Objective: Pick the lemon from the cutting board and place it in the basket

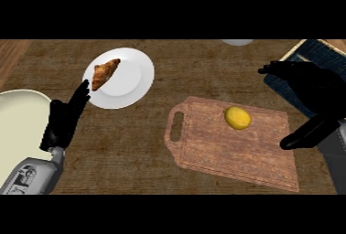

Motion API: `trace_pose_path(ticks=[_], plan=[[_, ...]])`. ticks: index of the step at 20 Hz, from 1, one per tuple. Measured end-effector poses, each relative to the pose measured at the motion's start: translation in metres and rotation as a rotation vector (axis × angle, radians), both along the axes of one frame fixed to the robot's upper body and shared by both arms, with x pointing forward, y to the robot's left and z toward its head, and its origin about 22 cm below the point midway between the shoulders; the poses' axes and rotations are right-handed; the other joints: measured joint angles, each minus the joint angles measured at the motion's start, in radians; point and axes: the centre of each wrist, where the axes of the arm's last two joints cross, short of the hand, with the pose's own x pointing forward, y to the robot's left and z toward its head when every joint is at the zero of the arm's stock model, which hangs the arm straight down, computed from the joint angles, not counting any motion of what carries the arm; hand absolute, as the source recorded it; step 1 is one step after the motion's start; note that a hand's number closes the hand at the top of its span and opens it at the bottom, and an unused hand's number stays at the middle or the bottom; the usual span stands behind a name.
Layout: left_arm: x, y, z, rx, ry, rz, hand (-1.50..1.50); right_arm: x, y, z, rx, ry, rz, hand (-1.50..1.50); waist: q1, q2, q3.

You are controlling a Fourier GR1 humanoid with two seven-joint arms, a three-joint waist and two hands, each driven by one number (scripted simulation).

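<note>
The small yellow oval lemon [237, 117] lies on the brown wooden cutting board [229, 151], probably light, firm and prone to rolling; grasp across its middle. Right hand [312, 91] hovers spread, just right.

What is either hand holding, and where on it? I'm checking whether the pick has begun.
Nothing. The lemon lies free on the cutting board; the right hand is open beside it, and the left hand rests open.

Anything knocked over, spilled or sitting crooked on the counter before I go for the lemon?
Nothing stands out. The lemon rests on the cutting board, the croissant on its plate. The board lies at an angle, nothing worse.
</note>
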Motion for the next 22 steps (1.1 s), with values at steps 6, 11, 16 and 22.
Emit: trace_pose_path(ticks=[6,11,16,22], plan=[[0.004,-0.001,0.001,-0.001,0.001,-0.017,0.00,0.004,-0.043,0.076,-0.441,-0.186,-0.110,-1.50,0.012,0.006,0.000],[0.006,-0.005,-0.002,-0.003,-0.001,-0.033,0.00,0.000,-0.046,0.099,-0.724,-0.230,-0.068,-1.50,0.026,0.010,0.001],[0.010,-0.005,0.000,-0.002,-0.001,-0.037,0.00,-0.001,-0.051,0.098,-0.855,-0.246,-0.039,-1.50,0.033,0.011,0.001],[0.009,0.000,-0.002,0.003,0.001,-0.040,0.00,0.004,-0.063,0.079,-0.904,-0.262,-0.050,-1.50,0.036,0.009,0.001]])
